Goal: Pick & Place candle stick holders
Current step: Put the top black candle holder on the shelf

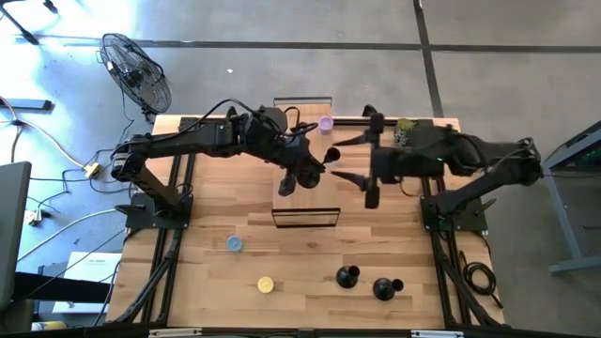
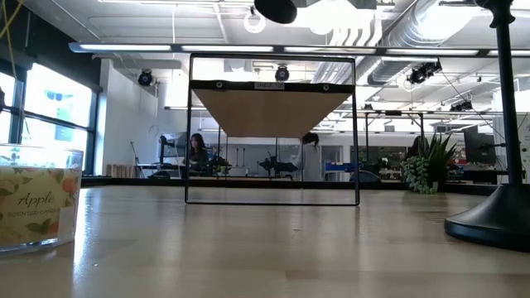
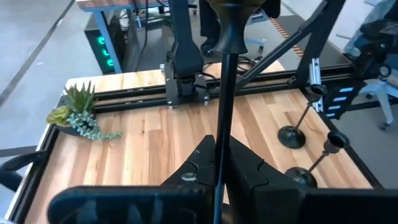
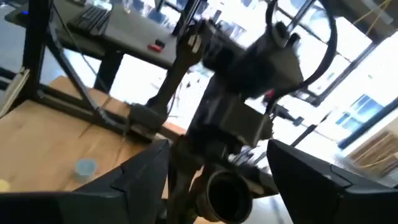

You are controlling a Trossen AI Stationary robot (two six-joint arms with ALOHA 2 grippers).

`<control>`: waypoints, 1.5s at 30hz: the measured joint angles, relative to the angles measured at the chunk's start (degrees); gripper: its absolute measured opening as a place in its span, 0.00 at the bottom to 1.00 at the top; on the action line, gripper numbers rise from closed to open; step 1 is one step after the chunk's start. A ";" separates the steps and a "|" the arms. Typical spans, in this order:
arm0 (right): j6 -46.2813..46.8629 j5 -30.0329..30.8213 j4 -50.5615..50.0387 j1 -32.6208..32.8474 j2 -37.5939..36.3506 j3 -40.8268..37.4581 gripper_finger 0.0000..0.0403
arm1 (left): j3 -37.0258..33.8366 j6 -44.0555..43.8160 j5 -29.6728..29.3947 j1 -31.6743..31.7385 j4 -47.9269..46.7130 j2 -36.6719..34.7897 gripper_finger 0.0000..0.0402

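Holders number three on view: one is gripped by the left end effector [image 3: 219, 163], whose two fingers are closed on its thin stem [image 3: 222, 106], with the small cup [image 3: 235, 25] pointing away from the wrist. From above, that held holder [image 1: 307, 175] hangs over the middle of the bench [image 1: 216, 202], just beyond a black wire frame [image 1: 305, 218] that stands upright on the wood. The other two holders [image 1: 348, 276] [image 1: 386, 287] stand upright side by side near the bench's front edge, right of centre, close together but apart. In the left wrist view they show as two bases with slim stems and small cups [image 3: 292, 135] [image 3: 301, 176].

Right end effector [image 1: 349, 158] sits just right of the left one above mid-bench, its fingers spread wide and holding nothing; its wrist view looks between its two dark fingers [image 4: 137, 177] at the left arm's wrist and the open cup of the held holder [image 4: 222, 196].

Also on the bench: a blue lid [image 1: 234, 244] and a yellow lid [image 1: 266, 284] toward the front left, a purple cup [image 1: 326, 123] at the back edge, and a small potted plant [image 1: 406, 131] at the back right. At bench height, a glass candle jar labelled "Apple" [image 2: 37, 197] stands at the left, the frame [image 2: 272, 130] in the middle, and one holder's base [image 2: 497, 217] at the right. A floor fan [image 1: 134, 72] stands beyond the back left corner
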 joint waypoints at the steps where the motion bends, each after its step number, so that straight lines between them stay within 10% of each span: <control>1: -0.73 1.54 0.54 0.97 -0.39 0.00 0.66 | 0.00 -0.61 -0.59 0.00 0.39 0.00 0.02; 12: 4.21 12.49 0.02 11.78 -6.97 0.00 0.66 | -0.02 -2.46 -2.46 0.92 4.45 -3.81 0.02; 32: 16.62 9.88 -5.80 14.86 -10.47 -3.21 0.65 | -1.86 -4.67 4.47 17.37 5.97 -16.04 0.02; 45: 19.42 5.72 -5.74 14.86 -10.58 -3.21 0.65 | -19.00 -11.28 24.64 34.15 22.58 -16.48 0.02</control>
